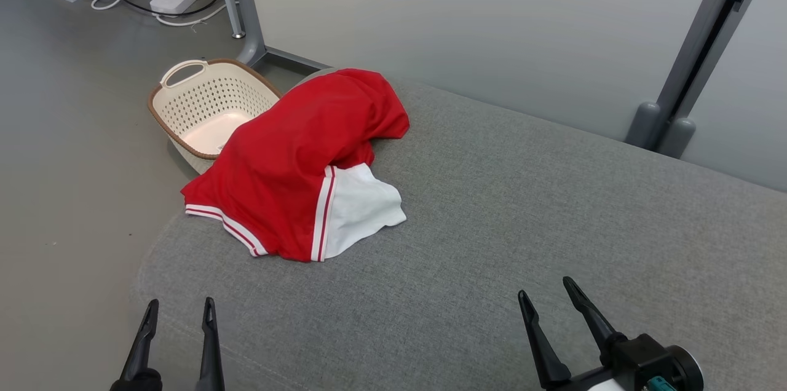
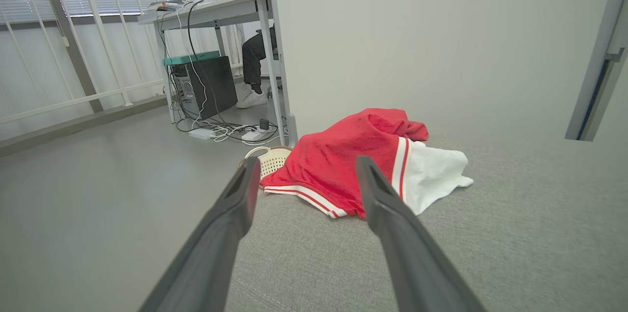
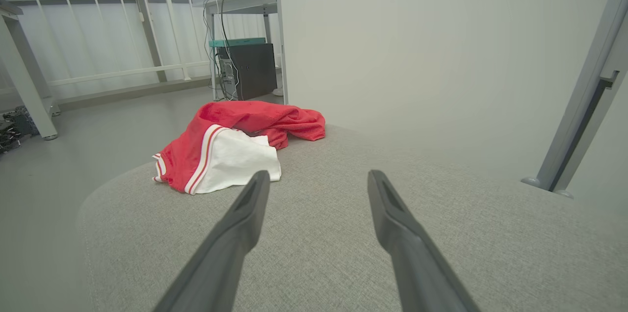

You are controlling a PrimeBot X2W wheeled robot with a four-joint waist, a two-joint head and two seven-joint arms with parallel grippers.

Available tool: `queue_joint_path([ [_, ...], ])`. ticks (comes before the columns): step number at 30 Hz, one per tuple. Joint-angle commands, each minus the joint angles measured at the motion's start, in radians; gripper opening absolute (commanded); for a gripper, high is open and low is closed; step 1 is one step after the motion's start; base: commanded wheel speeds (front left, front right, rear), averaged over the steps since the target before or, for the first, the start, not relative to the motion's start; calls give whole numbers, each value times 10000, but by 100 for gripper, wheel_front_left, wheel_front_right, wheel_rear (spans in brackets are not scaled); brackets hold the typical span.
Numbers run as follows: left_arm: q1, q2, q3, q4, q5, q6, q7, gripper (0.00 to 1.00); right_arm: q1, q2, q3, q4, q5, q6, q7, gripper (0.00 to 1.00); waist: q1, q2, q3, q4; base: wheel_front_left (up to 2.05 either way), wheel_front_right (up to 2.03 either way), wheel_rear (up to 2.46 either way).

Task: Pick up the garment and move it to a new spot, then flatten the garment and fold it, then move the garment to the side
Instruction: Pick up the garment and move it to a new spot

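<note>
The red and white shirt (image 1: 289, 163) lies in a crumpled heap on the far left part of the big grey cushion (image 1: 522, 213). Its left edge hangs past the cushion's side and hides part of a cream basket (image 1: 209, 102) on the floor. Farther off, white plugs and wires (image 1: 172, 0) lie on the floor. A grey wall (image 1: 492, 22) stands at the far side. The left gripper (image 1: 181, 302) and the right gripper (image 1: 545, 288) are near, both wide open and holding nothing, well apart from the shirt, with bare cushion between
</note>
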Motion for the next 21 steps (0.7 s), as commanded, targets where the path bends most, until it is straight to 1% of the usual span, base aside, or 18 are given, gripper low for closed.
queue_joint_path([
  [1, 105, 16, 78, -91, -103, 85, -20, 100, -113, -40, 24, 47, -91, -3, -61, 100, 0, 0, 72, 66, 0, 0, 0],
  [7, -253, -2, 252, -287, -38, -35, -20, 100, -176, -38, -10, 127, -189, -3, -59, 100, 0, 0, 250, 181, 0, 0, 0],
  [9, -592, 104, 458, -209, -107, -199, -20, 100, -86, -41, -151, 111, -220, -3, -59, 100, 0, 0, 323, 205, 0, 0, 0],
  [12, -1457, 406, 733, 137, -205, -604, -20, 100, 74, -122, -264, 49, -351, -3, -59, 100, 0, 0, 579, 209, 0, 0, 0],
  [16, -3266, 1062, 827, 1253, -309, -1333, -17, 100, 27, -427, -552, -106, -500, -5, -59, 100, 0, 0, 1132, 169, 0, 0, 0],
  [17, -3266, 1062, 827, 1253, -309, -1333, -17, 100, 27, -427, -552, -106, -500, -5, -59, 100, 0, 0, 1132, 169, 0, 0, 0],
  [21, -5328, 1578, 468, 2890, -473, -1730, -13, 100, 25, -725, -960, -332, -647, -5, -59, 100, 0, 0, 1672, 127, 0, 0, 0],
])
